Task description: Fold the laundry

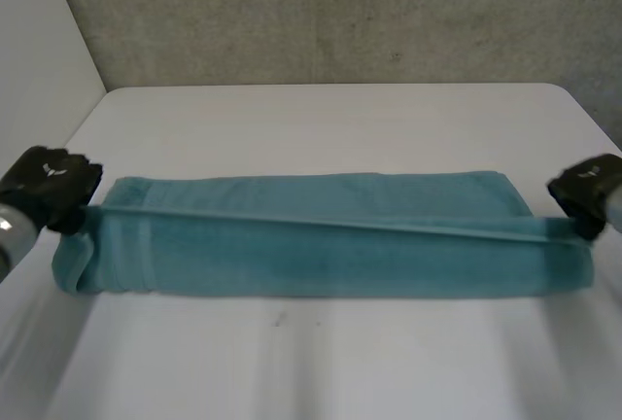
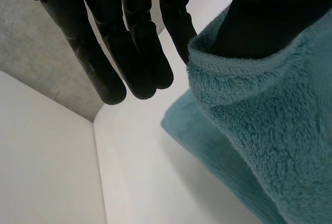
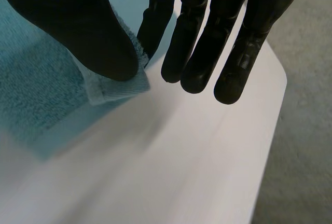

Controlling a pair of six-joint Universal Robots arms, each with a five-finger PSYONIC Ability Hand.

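Observation:
A teal towel (image 1: 330, 235) lies across the white table (image 1: 330, 119) as a long band, its upper layer drawn taut between both hands. My left hand (image 1: 49, 189) holds the towel's left end; in the left wrist view the thumb (image 2: 270, 11) pinches the fluffy towel edge (image 2: 259, 105) against a finger while the other fingers (image 2: 129, 53) stay straight. My right hand (image 1: 588, 192) holds the right end. In the right wrist view its thumb (image 3: 78, 27) pins the towel's hemmed corner (image 3: 116, 86) against a finger, the rest of the fingers (image 3: 218, 47) straight.
A grey wall (image 1: 340, 12) stands behind the table's far edge, and a white panel (image 1: 39, 41) rises at the left. Bare table surface (image 1: 321, 362) lies between me and the towel. The table's right edge (image 3: 270, 146) drops to grey floor.

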